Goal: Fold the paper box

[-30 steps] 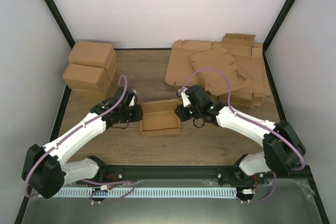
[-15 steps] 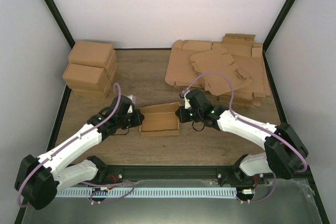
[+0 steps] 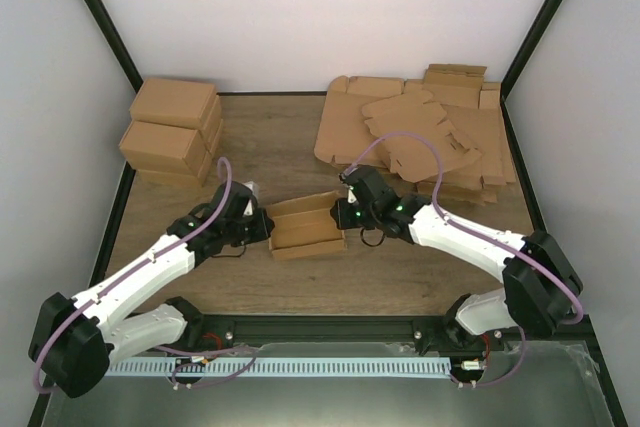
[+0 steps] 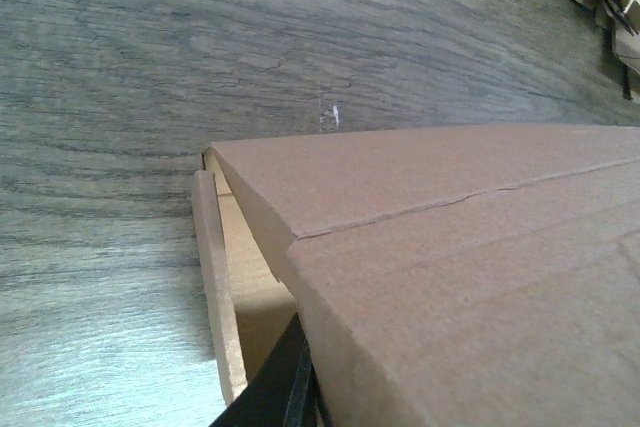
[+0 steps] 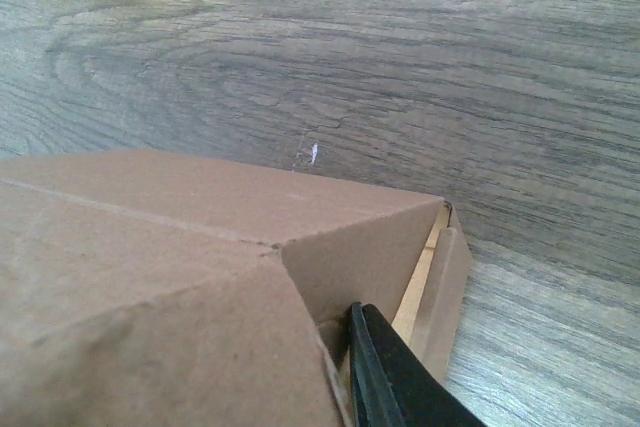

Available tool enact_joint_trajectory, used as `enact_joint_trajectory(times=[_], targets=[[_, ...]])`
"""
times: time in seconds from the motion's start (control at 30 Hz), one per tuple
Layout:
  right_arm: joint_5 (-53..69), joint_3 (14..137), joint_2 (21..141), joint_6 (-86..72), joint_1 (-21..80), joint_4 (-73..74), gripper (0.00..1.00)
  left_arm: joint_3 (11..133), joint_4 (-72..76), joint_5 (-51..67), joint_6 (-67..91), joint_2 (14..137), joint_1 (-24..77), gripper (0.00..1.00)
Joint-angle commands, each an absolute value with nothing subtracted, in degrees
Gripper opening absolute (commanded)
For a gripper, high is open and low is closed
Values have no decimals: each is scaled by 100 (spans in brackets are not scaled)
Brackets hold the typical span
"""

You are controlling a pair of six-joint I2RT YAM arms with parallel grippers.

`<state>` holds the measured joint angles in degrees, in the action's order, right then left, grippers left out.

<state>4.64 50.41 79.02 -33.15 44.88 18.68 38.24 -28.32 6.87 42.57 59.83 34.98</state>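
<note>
**Both arms meeting at the half-formed box**

The paper box (image 3: 305,229), a plain brown corrugated-cardboard die-cut piece, is sitting near the middle of the wooden worktop (image 3: 280,137), a little towards its near edge. It is standing as a shallow open tray with its walls raised.

The left gripper (image 3: 263,228) is touching the box's left end. Its jaws are pressed together, and the left wrist view is showing one black finger (image 4: 285,387) tucked beside a thin upright flap under a broad cardboard panel.

The right gripper (image 3: 341,214) is meeting the box's right end. Only one dark finger (image 5: 385,372) is showing against the end wall, so I cannot tell whether it is spread or pinching.

A stack of closed brown cartons (image 3: 172,132) is resting at the far left corner. A pile of flat brown cardboard blanks (image 3: 420,132) is lying at the far right corner.
</note>
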Motion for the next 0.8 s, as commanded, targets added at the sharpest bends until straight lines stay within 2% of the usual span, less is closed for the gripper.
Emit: enact_joint_trajectory(times=[0.0, 0.27, 0.33, 0.4, 0.5, 0.57, 0.67, 0.77], targets=[[280, 5077, 7970, -3416, 4596, 1905, 17, 3875, -2961, 677, 4188, 5972, 3538, 7], [-190, 4333, 7965, -3322, 4789, 1473, 15, 3496, -2964, 884, 4096, 6027, 3608, 9], [-307, 4236, 7954, -3306, 4842, 1406, 14, 3439, -2962, 957, 4103, 6020, 3629, 13], [-360, 4164, 7940, -3290, 4860, 1330, 13, 3453, -3019, 1008, 4104, 5964, 3639, 28], [-522, 4074, 7888, -3204, 4860, 1217, 12, 3674, -3418, 961, 4031, 5781, 3639, 68], [-639, 4010, 7860, -3107, 4860, 1132, 11, 3964, -3851, 848, 3832, 5608, 3639, 85], [-717, 3923, 7822, -2855, 4860, 907, 10, 4447, -4538, 776, 3473, 5347, 3643, 100], [-713, 3767, 7746, -2663, 4856, 545, 11, 5101, -5147, 826, 3143, 5275, 3639, 100]])
